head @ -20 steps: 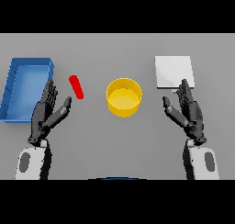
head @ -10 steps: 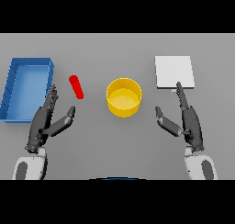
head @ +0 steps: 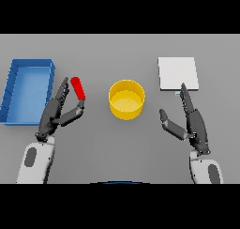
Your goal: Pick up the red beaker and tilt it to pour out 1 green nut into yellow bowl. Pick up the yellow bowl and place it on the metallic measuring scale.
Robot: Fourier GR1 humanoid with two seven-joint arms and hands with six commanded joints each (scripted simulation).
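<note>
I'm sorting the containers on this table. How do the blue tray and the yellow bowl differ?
The blue tray is rectangular with straight walls; the yellow bowl is round. The tray looks clearly larger than the bowl. The tray sits at the table's left edge, beyond the left hand, while the bowl stands near the middle, between both hands. Both are open-topped, upright, and neither is touched by a hand.

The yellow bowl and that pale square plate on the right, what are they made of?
The yellow bowl looks like matte plastic: one even, bright colour with no glints. The square plate, the scale, is pale grey-white and flat; it could be brushed metal, but it shows no reflections, so painted plastic is equally possible.
</note>
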